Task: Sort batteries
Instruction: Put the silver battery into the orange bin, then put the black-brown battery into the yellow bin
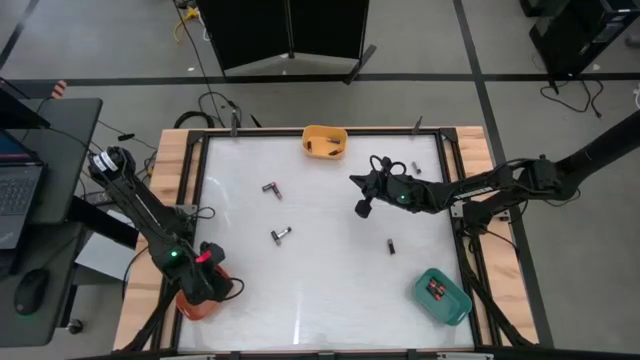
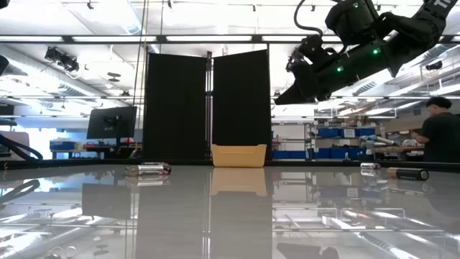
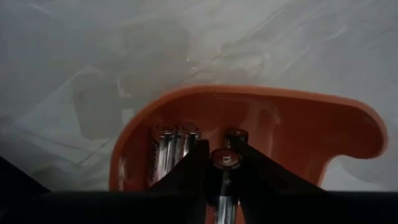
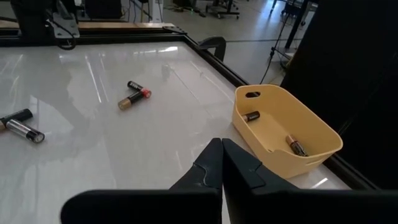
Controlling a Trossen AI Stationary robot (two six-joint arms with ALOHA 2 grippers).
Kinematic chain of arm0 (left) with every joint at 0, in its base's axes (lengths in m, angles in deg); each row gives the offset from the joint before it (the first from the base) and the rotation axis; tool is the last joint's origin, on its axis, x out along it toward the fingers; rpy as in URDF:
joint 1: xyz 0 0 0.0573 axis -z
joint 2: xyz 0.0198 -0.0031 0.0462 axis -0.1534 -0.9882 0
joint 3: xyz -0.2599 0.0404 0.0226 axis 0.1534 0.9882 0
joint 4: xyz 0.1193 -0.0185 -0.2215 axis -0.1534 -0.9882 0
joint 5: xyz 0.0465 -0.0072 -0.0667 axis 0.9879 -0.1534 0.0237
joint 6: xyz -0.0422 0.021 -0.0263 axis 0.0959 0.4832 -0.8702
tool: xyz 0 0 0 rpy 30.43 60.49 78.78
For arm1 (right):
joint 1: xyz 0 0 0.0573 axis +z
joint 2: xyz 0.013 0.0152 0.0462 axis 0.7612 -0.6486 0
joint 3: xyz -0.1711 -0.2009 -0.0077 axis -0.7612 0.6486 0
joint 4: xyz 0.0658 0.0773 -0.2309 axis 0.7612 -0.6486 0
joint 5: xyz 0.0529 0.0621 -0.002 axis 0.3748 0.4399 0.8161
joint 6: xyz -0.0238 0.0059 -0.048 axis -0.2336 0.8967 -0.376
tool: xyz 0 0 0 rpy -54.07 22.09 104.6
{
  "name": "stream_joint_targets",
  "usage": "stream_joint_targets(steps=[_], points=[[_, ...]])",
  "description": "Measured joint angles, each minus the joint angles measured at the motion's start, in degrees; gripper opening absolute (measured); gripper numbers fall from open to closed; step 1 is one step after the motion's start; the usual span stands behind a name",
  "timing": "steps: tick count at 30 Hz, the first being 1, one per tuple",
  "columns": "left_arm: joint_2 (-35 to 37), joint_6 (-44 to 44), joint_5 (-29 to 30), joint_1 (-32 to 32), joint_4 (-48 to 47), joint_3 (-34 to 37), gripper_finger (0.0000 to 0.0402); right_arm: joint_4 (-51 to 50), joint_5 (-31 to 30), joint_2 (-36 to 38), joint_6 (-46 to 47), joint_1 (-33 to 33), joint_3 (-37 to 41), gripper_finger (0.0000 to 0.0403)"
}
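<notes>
A: Where does the sorting stand?

B: The left gripper hangs over the orange bin at the table's near left corner, clamped on one battery. Three more cells already lie in that bin, so this looks like the drop-off step.

A: And the other arm?

B: The right gripper hovers above the table's far middle with its fingers pressed together and nothing between them. The yellow bin just ahead of it holds two batteries.

A: What is left loose?

B: Two pairs of batteries and on the left-centre of the table, one small cell right of centre, and another near the far right edge. The green bin holds a few.

A: Next move?

B: Probably the left fingers must part to release the cell, while the right one has to spread before descending on a loose cell.
</notes>
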Motion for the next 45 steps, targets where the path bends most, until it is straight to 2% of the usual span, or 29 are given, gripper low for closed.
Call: stream_joint_targets(steps=[5, 13, 21, 24, 27, 30, 36, 45], points=[[0.00, 0.02, 0.10, 0.00, -0.12, 0.00, 0.0087, -0.01, 0.01, 0.00, -0.07, 0.00, 0.00, 0.0009], [-1.15, 0.98, 0.05, 0.00, -0.26, 0.00, 0.0088, -0.02, 0.00, 0.00, -0.17, 0.00, 0.00, 0.0009], [-1.36, 3.77, -1.23, -0.02, -0.95, -1.76, 0.0076, 0.00, 0.02, 0.00, -0.68, 0.00, 0.00, 0.0009], [-1.34, 6.42, -1.56, -0.38, -5.72, -4.42, 0.0065, 0.28, 0.02, 0.00, -0.81, 0.00, 0.00, 0.0009], [-0.63, 10.05, -1.50, -2.24, -11.01, -7.76, 0.0035, 0.92, 0.02, 0.00, -1.18, 0.00, 0.00, 0.0009], [0.78, 15.87, -1.11, -5.84, -14.45, -10.52, 0.0008, 1.20, 0.03, 0.00, -1.66, 0.00, 0.00, 0.0009], [4.35, 30.68, -0.71, -18.47, -17.36, -13.51, 0.0006, 1.31, 5.25, 0.00, -0.45, 0.00, 0.00, 0.0009], [1.81, 75.46, -2.10, -42.60, -15.67, -17.46, 0.0004, 1.17, 6.30, 0.00, 0.34, 0.02, 0.00, 0.0009]])
